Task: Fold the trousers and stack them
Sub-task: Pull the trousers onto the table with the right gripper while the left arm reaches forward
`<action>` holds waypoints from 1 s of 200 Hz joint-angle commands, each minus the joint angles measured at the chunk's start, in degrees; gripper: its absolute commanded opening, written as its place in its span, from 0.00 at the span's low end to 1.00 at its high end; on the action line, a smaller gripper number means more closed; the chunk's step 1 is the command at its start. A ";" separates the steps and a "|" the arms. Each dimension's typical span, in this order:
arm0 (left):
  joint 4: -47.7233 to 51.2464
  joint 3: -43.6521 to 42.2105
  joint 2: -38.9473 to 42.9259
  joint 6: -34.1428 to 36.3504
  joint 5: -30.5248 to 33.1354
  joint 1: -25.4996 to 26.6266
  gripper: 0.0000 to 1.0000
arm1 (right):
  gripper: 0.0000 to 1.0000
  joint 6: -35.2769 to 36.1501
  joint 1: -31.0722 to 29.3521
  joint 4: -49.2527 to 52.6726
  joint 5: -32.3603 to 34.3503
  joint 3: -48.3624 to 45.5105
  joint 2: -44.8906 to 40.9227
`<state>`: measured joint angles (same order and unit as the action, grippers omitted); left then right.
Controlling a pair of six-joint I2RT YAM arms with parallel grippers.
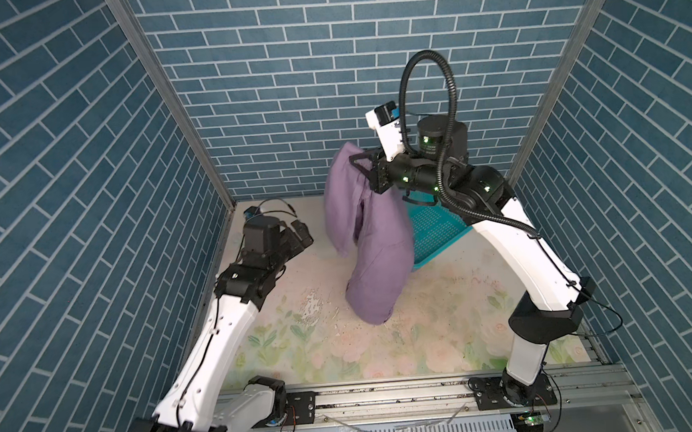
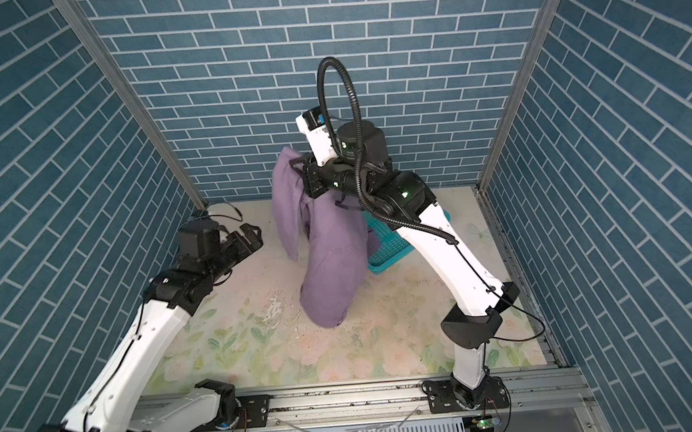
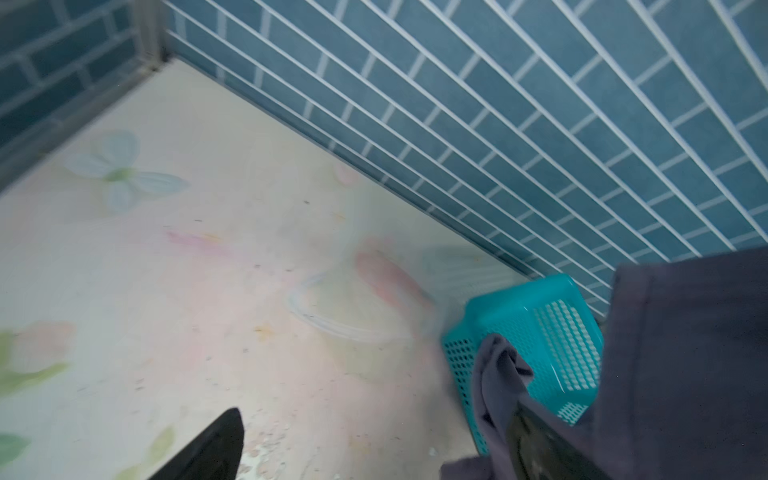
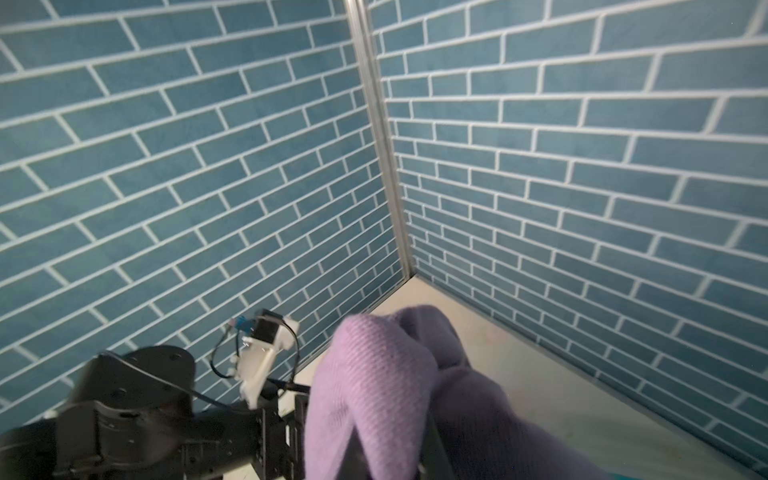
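Right gripper [image 1: 355,160] pinches the soft, matte purple trousers [image 1: 373,240] by a bunched top fold, high above the far edge of the floral-print table [image 1: 448,335]. The cloth hangs in two limp, rounded lobes. The longer lobe's bottom end hangs above the table near its middle, beside a worn flaked patch [image 1: 313,309] in the print. The teal perforated plastic basket [image 1: 437,231] is rectangular and appears tilted. It sits partly behind the cloth by the far edge, right of centre. Left gripper [image 1: 302,233] is low near the far-left corner, fingers spread wide, just beside the hanging cloth; contact unclear. Bare surface runs along the near edge and both near corners. Count: one pair of trousers, one basket, two grippers.
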<state>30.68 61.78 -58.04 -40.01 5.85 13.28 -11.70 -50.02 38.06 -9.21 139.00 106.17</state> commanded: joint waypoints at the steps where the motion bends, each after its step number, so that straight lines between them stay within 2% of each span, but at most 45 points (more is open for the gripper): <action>1: 8.68 -2.36 3.53 1.02 7.12 -2.04 0.99 | 0.00 -2.44 -1.04 -2.66 -4.33 -5.40 3.18; 16: 10.34 -2.22 4.15 1.68 7.38 -2.89 0.99 | 0.00 -5.50 -1.05 -1.73 -4.41 -11.12 5.22; 24: 10.98 -2.02 3.85 1.86 7.34 -2.99 0.99 | 0.05 -5.78 -0.94 -0.39 -4.37 -13.31 6.36; 32: 11.19 -1.84 3.25 1.95 7.02 -2.99 0.99 | 0.15 -5.63 -0.66 1.47 -3.52 -15.04 7.44; 35: 11.36 -1.77 2.95 1.95 6.85 -3.06 0.99 | 0.22 -5.53 -0.51 2.64 -2.72 -15.59 7.97; 52: 11.22 -1.47 1.01 2.54 5.07 -3.07 0.99 | 0.45 -5.43 1.48 7.34 0.33 -17.29 8.46; 63: 10.65 -1.55 -0.24 3.12 3.96 -3.08 0.99 | 0.53 -5.66 3.60 7.15 2.00 -21.50 6.17; 81: 9.69 -1.91 -1.94 3.39 2.60 -3.04 0.99 | 0.64 -6.53 7.58 1.38 3.85 -34.14 -1.15; 101: 6.60 -2.99 -3.81 4.43 -1.71 -2.99 0.99 | 0.65 -7.46 11.72 -2.06 8.53 -45.77 -8.56; 115: 2.92 -3.99 -5.66 4.77 -6.44 -2.86 0.99 | 0.66 -7.20 13.86 -2.64 13.28 -52.37 -12.61; 126: 0.13 -4.21 -7.86 4.90 -10.66 -2.14 0.99 | 0.67 -7.40 16.15 -3.07 14.15 -56.50 -14.64; 155: -2.50 -0.44 -15.46 7.29 -12.19 3.93 0.99 | 0.64 -8.86 22.86 -2.61 6.82 -59.64 -16.21; 176: -4.83 0.93 -20.77 6.58 -15.96 4.56 0.99 | 0.65 -8.79 24.96 -3.49 2.84 -58.80 -14.85; 200: -5.65 1.10 -23.86 5.09 -15.28 4.69 0.99 | 0.65 -8.61 25.99 -4.99 -1.73 -56.26 -9.83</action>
<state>27.40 61.73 -80.27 -34.46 -7.86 18.00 -19.27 -24.49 35.18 -4.47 81.14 91.92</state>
